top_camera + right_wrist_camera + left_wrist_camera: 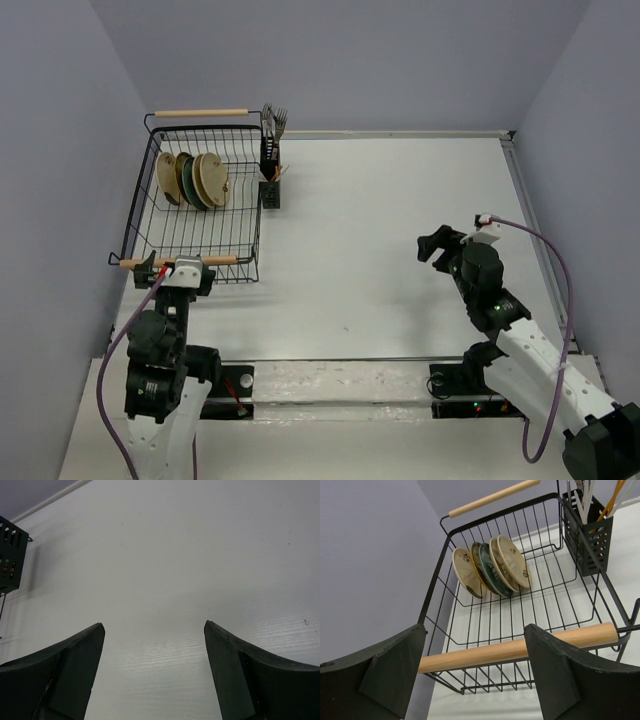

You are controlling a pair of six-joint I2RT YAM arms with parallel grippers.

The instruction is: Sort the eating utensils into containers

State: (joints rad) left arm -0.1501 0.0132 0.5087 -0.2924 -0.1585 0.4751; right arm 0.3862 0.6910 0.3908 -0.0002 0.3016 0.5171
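One small black slotted caddy stands by the right side of the dish rack: it holds silver forks (277, 120) and orange chopsticks. The left wrist view shows the caddy (592, 545) with pale utensil handles (580, 500) and orange chopsticks (612, 500). The right wrist view shows the caddy (10, 555) at its left edge. My left gripper (175, 270) (475, 675) is open and empty, just before the rack's near wooden handle (515, 649). My right gripper (437, 245) (155, 630) is open and empty above bare table.
The big black wire dish rack (150, 215) fills the left back of the table, with tan and green plates (193, 178) (492, 567) standing in it and a second wooden handle (202, 113) at its far end. Walls close the left, back and right.
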